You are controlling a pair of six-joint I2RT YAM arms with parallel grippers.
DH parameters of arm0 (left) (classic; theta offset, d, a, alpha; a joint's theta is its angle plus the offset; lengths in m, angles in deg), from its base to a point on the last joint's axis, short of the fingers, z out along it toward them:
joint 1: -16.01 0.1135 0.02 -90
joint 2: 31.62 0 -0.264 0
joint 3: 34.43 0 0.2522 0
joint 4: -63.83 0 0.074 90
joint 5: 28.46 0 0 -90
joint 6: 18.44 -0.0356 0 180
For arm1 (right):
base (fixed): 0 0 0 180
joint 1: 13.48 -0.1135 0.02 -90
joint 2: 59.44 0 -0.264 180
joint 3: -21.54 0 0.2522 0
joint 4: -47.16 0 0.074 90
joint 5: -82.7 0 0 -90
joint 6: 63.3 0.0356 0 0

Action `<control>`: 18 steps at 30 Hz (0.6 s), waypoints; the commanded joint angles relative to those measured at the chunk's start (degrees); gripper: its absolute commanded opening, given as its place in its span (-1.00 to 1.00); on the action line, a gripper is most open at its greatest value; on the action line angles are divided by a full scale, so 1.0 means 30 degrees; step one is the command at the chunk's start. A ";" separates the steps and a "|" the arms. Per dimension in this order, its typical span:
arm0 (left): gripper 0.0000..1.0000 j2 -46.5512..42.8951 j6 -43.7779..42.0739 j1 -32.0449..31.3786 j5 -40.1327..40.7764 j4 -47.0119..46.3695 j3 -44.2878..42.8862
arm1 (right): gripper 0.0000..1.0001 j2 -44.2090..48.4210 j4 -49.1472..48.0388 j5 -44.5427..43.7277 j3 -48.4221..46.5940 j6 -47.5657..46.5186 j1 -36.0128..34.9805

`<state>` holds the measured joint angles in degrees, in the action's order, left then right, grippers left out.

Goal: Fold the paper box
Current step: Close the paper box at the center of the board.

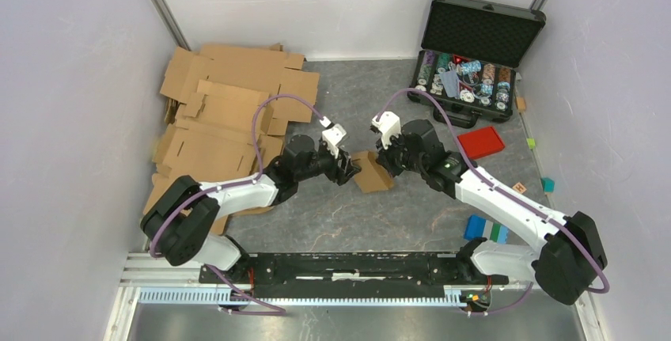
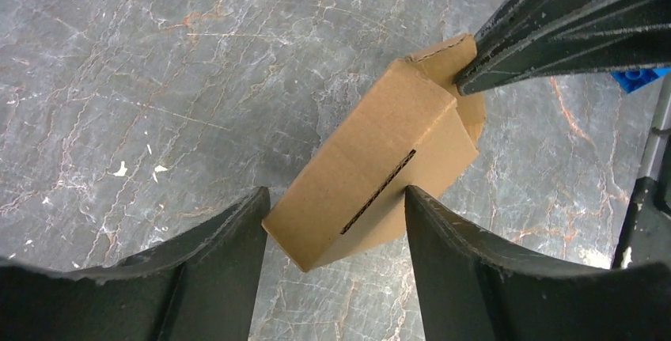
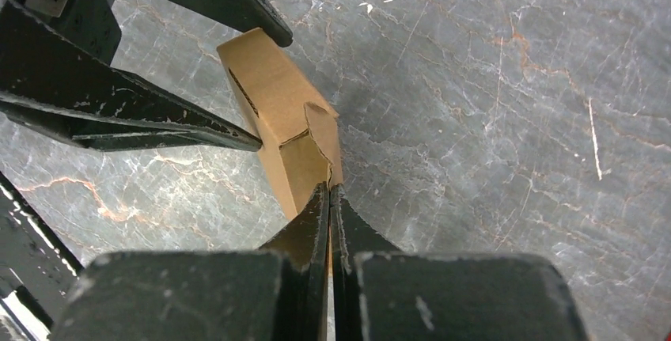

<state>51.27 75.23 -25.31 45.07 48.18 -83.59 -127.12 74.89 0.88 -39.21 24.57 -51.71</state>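
a heap of flat cardboard sheets (image 1: 229,111) lies at about ten o'clock from the middle of the grey surface (image 1: 340,222), well apart from the work. the left gripper (image 1: 346,168) reaches in from nine o'clock with its fingers (image 2: 214,262) apart, one on either side of the paper box (image 1: 372,172). they sit just beside its long walls, and i cannot tell whether either one touches. the box, near the centre of the surface, is partly formed and tilted, with a slot along one seam and a rounded tab showing behind its far end. at its three o'clock end the right gripper (image 1: 389,159) has its fingers (image 3: 308,230) pressed together, and they look to be pinching a thin end flap at the corner.

judged from this, the main risk is that single thin hold. with the left fingers not clamped, the box depends on one flap. a pull or twist from the right arm could crease or tear it, or let it slide out so the box drops askew. if the left fingers close while the box is tilted, they may catch a corner and crush a wall instead of squaring it. the loose tab could also fold outside the slot and jam. the red lid (image 1: 481,142) at three o'clock and the black case (image 1: 475,48) at one o'clock sit well apart.
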 commanded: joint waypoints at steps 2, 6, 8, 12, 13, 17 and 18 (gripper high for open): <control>0.46 -0.0562 0.1791 0.0062 0.1445 -0.0300 -0.0810 | -1.00 -0.0102 -0.0092 -0.0336 -0.0598 0.1881 -0.0173; 0.51 -0.1715 0.2569 0.0063 0.1253 0.0382 -0.0952 | -1.00 -0.0097 0.0014 -0.1128 -0.0577 0.1908 -0.0203; 0.51 -0.2127 0.3320 0.0063 0.0916 0.0416 -0.1130 | -1.00 -0.0138 0.0028 -0.1290 -0.0585 0.1966 -0.0203; 0.50 -0.2712 0.4659 0.0048 0.0824 0.1244 -0.2013 | -1.00 -0.0216 0.0044 -0.1322 -0.0672 0.2058 -0.0230; 0.49 -0.2771 0.4977 0.0062 0.0885 0.1481 -0.2284 | -1.00 -0.0204 0.0014 -0.1326 -0.0685 0.2088 -0.0261; 0.21 -0.2621 0.6796 0.0063 0.1525 0.1730 -0.3080 | -1.00 -0.0180 -0.0136 -0.1384 -0.0659 0.2126 -0.0349; 0.07 -0.2437 0.7247 0.0063 0.1871 0.1875 -0.3366 | -1.00 -0.0155 -0.0179 -0.1417 -0.0619 0.2149 -0.0376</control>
<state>44.23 89.04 -25.31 48.06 52.27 -89.75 -127.65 75.62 -2.39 -39.23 30.04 -52.17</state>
